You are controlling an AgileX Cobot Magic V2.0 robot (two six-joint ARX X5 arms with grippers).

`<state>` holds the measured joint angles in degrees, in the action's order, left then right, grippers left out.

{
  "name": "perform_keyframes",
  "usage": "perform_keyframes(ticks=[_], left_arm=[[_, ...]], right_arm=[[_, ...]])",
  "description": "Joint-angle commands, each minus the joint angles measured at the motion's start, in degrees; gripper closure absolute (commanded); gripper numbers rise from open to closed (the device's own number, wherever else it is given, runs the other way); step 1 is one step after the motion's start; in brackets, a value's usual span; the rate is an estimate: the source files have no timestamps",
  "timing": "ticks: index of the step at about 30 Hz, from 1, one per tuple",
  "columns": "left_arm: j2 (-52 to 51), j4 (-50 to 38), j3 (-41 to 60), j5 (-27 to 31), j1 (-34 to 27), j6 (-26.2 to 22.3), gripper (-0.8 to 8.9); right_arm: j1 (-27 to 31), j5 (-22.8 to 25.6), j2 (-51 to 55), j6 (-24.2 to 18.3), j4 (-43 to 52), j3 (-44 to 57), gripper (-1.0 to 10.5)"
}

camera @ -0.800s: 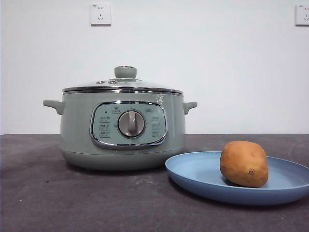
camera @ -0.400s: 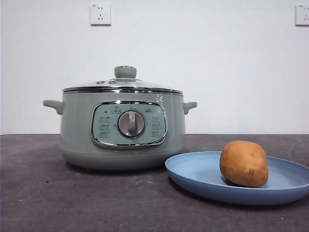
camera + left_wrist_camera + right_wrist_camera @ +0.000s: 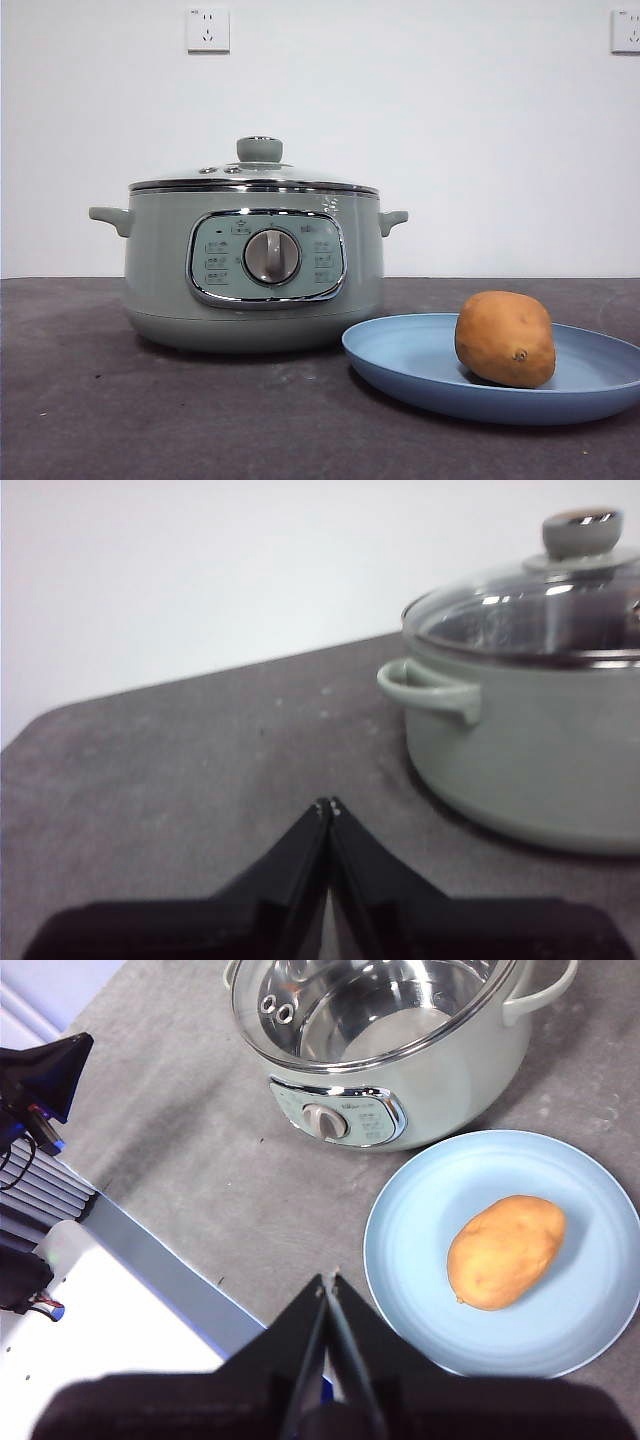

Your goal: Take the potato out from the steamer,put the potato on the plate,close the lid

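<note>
The orange-brown potato (image 3: 505, 338) (image 3: 505, 1250) lies on the light-blue plate (image 3: 410, 360) (image 3: 420, 1210), to the right of the sage-green steamer (image 3: 160, 270) (image 3: 440, 1080) (image 3: 540, 750). The glass lid (image 3: 255, 175) (image 3: 540, 610) (image 3: 370, 1000) sits on the steamer, its green knob on top. My left gripper (image 3: 329, 805) is shut and empty, low over the table off to the steamer's handle side. Raised high above the table's front edge near the plate, my right gripper (image 3: 328, 1280) is shut and empty. Neither gripper shows in the front view.
The dark grey table (image 3: 100, 400) stretches around the pot and plate. Its front edge and white equipment (image 3: 100, 1310) show in the right wrist view. A white wall with two sockets (image 3: 208, 29) stands behind.
</note>
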<state>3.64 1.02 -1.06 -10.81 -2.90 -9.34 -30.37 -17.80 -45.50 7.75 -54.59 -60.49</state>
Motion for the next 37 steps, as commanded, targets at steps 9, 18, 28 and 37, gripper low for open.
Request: perform_keyframes(ticks=[9, 18, 28, 37], left_arm=[[-1.3, 6.2, 0.8, 0.3, -0.2, 0.2, 8.17], [-1.3, 8.9, 0.8, 0.2, -0.2, 0.3, 8.17], [-1.3, 8.9, 0.8, 0.2, -0.2, 0.3, 8.17], [-1.3, 8.9, 0.8, 0.2, -0.2, 0.3, 8.17]], right_arm=[[-0.1, 0.1, 0.2, 0.3, 0.1, 0.0, 9.5], [-0.1, 0.1, 0.2, 0.3, 0.1, 0.0, 9.5], [-0.1, 0.1, 0.2, 0.3, 0.1, 0.0, 9.5], [-0.1, 0.1, 0.2, 0.2, 0.1, 0.0, 9.5]])
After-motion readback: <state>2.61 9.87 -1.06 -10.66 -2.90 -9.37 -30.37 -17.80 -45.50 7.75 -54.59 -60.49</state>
